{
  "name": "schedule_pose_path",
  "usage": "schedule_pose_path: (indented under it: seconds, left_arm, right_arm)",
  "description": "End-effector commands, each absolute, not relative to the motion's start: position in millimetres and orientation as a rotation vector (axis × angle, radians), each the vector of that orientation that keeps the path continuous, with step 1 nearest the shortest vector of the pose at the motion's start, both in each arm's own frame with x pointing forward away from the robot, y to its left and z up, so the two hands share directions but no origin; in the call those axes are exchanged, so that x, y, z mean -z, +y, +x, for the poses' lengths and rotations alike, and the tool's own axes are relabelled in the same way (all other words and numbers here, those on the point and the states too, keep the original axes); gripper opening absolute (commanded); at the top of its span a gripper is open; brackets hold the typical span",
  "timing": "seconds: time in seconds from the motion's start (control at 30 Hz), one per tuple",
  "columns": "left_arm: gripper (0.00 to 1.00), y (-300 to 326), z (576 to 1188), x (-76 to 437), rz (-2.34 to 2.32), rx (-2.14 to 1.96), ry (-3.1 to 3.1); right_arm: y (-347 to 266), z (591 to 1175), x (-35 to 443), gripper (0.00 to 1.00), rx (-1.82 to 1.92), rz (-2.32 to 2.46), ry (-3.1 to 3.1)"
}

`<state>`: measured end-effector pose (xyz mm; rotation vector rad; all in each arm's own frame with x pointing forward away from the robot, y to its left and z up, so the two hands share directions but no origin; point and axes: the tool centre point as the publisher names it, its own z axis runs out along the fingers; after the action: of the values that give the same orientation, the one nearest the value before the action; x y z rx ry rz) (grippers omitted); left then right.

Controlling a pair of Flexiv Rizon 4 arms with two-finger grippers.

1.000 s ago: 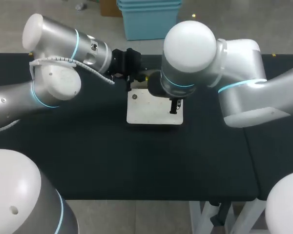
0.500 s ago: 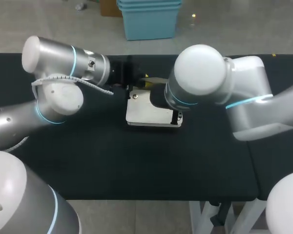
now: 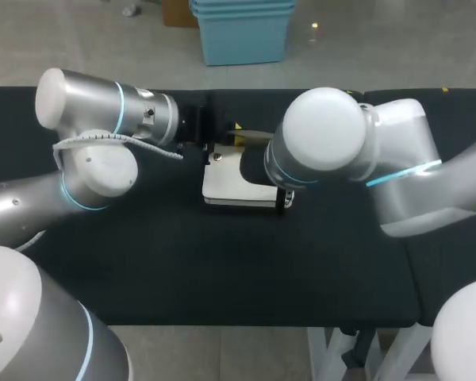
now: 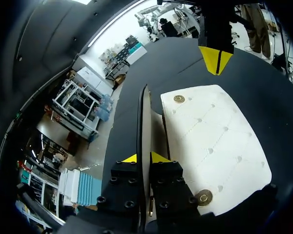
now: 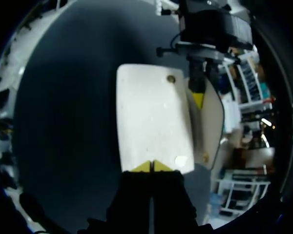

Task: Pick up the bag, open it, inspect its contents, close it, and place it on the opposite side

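White quilted bag point(image 3: 230, 184) was held at one end, by your left gripper. Your left gripper point(image 4: 144, 157) had its yellow tips pinched together on a thin wall of the bag, seen edge-on and running straight out ahead of the fingers. Your right gripper point(image 5: 151, 166) had its tips closed, empty, by the near edge of the white flap point(image 5: 154, 117), close to one corner snap.

In the left wrist view the flap lay just beside the pinched wall, with its stitched dimples facing up. One brass snap button point(image 4: 179, 99) sat at its far corner and a second snap point(image 4: 202, 197) at the near corner, next to the gripper body. A yellow tip of your right gripper showed beyond the flap's far edge.

In the right wrist view a tan inner face point(image 5: 211, 114) showed beside the flap, and your left gripper's yellow finger rested against it. The flap and the tan face stood apart, so the bag was open. I could not tell what was inside.

In the head view the bag was at the far middle of the black table point(image 3: 143, 254). Your left arm point(image 3: 87, 159) came in from the left and your right arm point(image 3: 325, 151) covered the bag's right end. I could not tell whether the bag touched the table.
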<state>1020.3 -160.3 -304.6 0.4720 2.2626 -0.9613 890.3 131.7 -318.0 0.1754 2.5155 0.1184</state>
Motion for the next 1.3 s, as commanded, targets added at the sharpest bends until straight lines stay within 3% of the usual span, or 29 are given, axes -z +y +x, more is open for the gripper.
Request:
schedule_pose_path:
  seconds: [0.03, 0.23, 0.27, 0.3, 0.4, 0.53, 1.3]
  left_arm:
    - [0.00, -159, 1017, 319, 0.443, 0.949, 2.195]
    - [0.00, -158, 1022, 325, 0.444, 0.921, 2.188]
    - [0.00, -158, 1023, 326, 0.443, 0.920, 2.190]
    - [0.00, -158, 1024, 327, 0.442, 0.923, 2.195]
    - [0.00, -158, 1025, 328, 0.443, 0.926, 2.200]
    - [0.00, -159, 1026, 327, 0.463, 0.933, 2.210]
    - [0.00, -163, 1017, 330, 0.571, 0.925, 2.243]
  right_arm:
    - [145, 882, 340, 0.00, -0.093, 0.193, 2.460]
    - [149, 871, 348, 0.00, -0.057, 0.228, 2.436]
    - [149, 870, 348, 0.05, -0.054, 0.230, 2.432]
    - [150, 869, 349, 0.21, -0.051, 0.229, 2.430]
    - [150, 866, 351, 0.32, -0.050, 0.222, 2.423]
    - [148, 864, 353, 0.40, -0.053, 0.223, 2.405]
    - [143, 891, 371, 0.35, -0.089, 0.261, 2.360]
